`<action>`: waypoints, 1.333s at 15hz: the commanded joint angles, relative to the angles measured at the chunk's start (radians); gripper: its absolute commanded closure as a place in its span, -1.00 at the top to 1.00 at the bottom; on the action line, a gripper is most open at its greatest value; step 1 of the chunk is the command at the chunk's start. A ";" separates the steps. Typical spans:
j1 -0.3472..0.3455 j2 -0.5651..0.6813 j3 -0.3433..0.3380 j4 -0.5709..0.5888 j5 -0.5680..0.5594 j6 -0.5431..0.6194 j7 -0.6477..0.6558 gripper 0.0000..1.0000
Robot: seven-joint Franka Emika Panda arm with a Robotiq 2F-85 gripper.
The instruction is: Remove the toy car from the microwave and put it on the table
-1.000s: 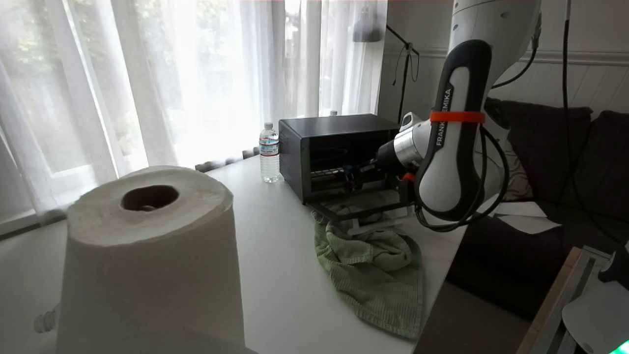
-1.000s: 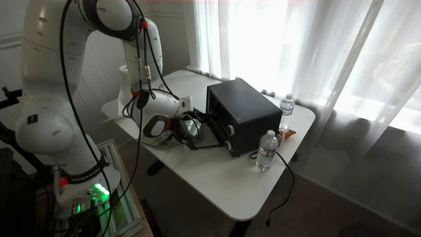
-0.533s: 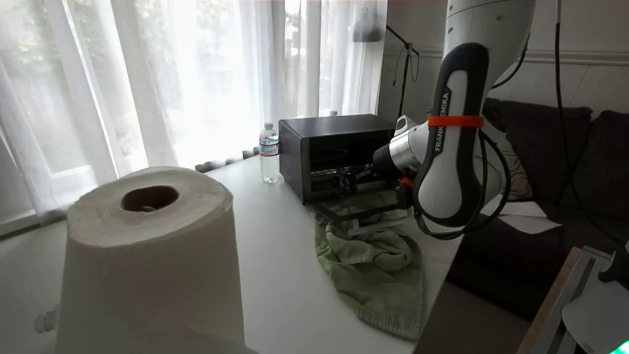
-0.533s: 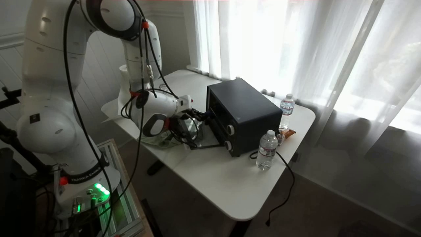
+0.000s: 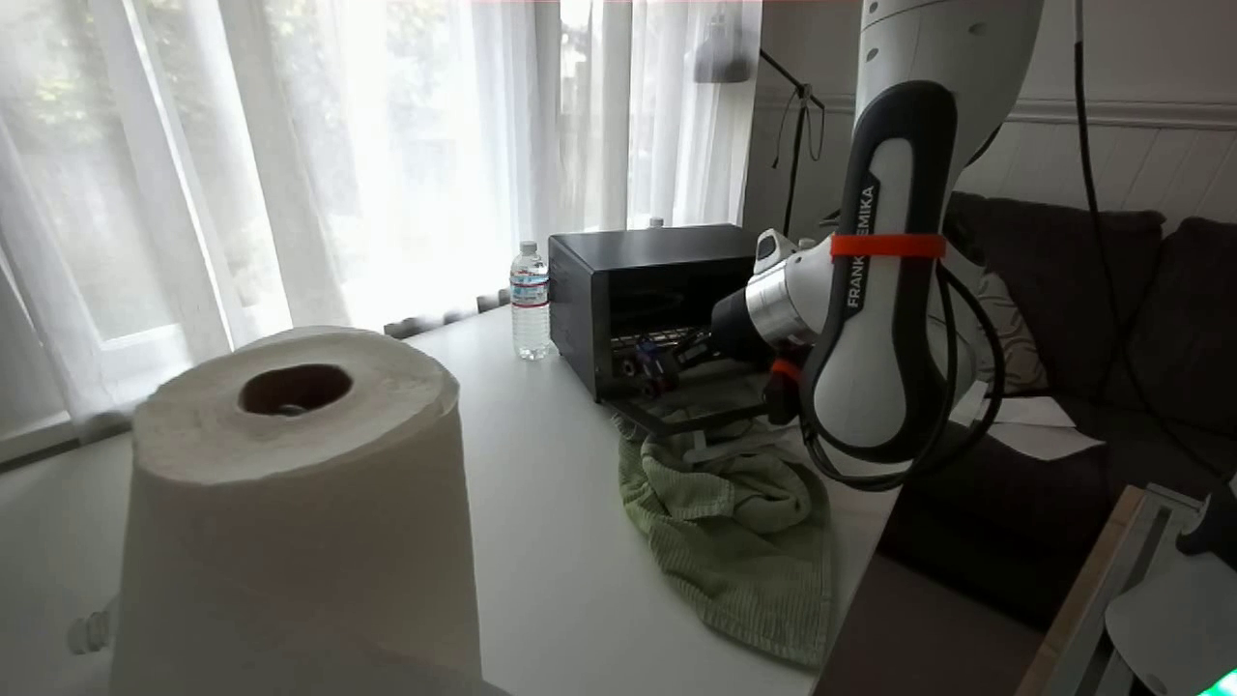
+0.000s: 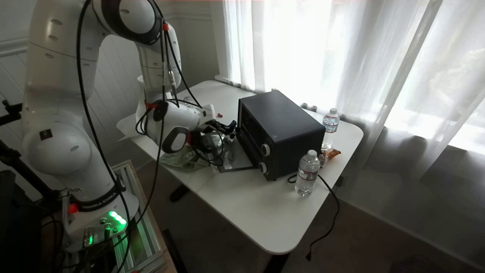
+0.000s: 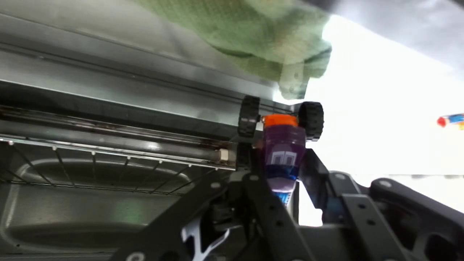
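Note:
The toy car [image 7: 284, 145] is purple with an orange end and black wheels in the wrist view. My gripper [image 7: 277, 163] is shut on it, a finger on each side of its body. The car also shows in both exterior views [image 5: 651, 367] [image 6: 231, 126], held just outside the front opening of the black toaster oven [image 5: 676, 247] [image 6: 282, 113], near one end of it. It is in the air above the lowered door [image 5: 691, 423]. My gripper [image 5: 679, 354] [image 6: 226, 129] points toward the opening. The white table [image 5: 556, 503] lies around the toaster oven.
A green towel [image 5: 744, 541] lies under and in front of the door. Water bottles [image 5: 530, 309] [image 6: 307, 174] [image 6: 330, 128] stand beside the toaster oven. A paper towel roll [image 5: 300, 551] stands on the table. A small red and blue object [image 7: 453, 119] lies on the table.
My gripper has pulled back with the car, from inside the toaster oven's opening to just outside it. The car has also moved toward the opening's end, leftward in an exterior view.

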 commanded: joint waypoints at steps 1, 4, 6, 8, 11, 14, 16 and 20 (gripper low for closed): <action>0.035 -0.005 0.018 -0.003 0.022 0.029 -0.021 -0.85; 0.053 -0.008 0.034 -0.005 -0.007 0.023 -0.028 -0.85; 0.069 -0.012 0.047 -0.006 -0.016 0.016 -0.041 -0.85; 0.085 -0.014 0.058 -0.006 -0.027 0.017 -0.054 -0.85; 0.111 -0.011 0.072 -0.007 -0.039 0.009 -0.077 -0.85; 0.134 -0.005 0.083 -0.006 -0.044 -0.010 -0.098 -0.85; 0.149 -0.002 0.087 -0.004 -0.038 -0.034 -0.109 -0.85; 0.169 0.000 0.091 -0.002 -0.032 -0.091 -0.123 -0.57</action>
